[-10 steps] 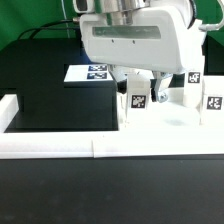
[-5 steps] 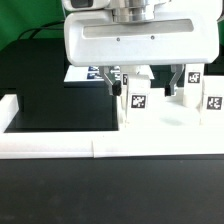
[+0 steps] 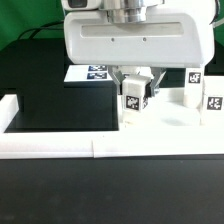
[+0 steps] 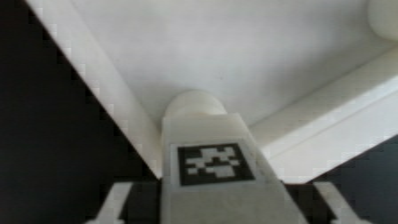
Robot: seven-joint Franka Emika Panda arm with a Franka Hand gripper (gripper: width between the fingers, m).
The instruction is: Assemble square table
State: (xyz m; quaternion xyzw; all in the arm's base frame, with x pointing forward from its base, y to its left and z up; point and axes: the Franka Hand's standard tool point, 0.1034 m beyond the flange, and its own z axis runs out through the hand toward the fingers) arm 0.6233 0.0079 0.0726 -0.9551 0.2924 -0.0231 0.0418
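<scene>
Exterior view: my two-finger gripper (image 3: 135, 84) hangs low over the large white square plastic tabletop plate (image 3: 170, 125), its fingers pinching one small white tagged leg (image 3: 134, 95) near the plate's edge on this view's left. That leg sits slightly tilted between the pads. Two more small white tagged legs (image 3: 193, 87) stand upright on the plate toward this view's right, well apart from the one I hold. The thin flat white marker board (image 3: 96, 72) lies behind on the black table (image 3: 60, 100). A long white border rail (image 3: 60, 142) runs along the front.

Wrist view: the leg (image 4: 208, 140) fills the middle, its tag facing the camera, with my finger pads (image 4: 125, 200) on both flanks — the grip looks centred. The white plate (image 4: 267, 50) lies beyond it.

Procedure, as I judge it: confirm a firm clamp before turning the leg; turn it in place to screw it into its corner of the plate; let go and turn back for another twist. No socket is visible here.
</scene>
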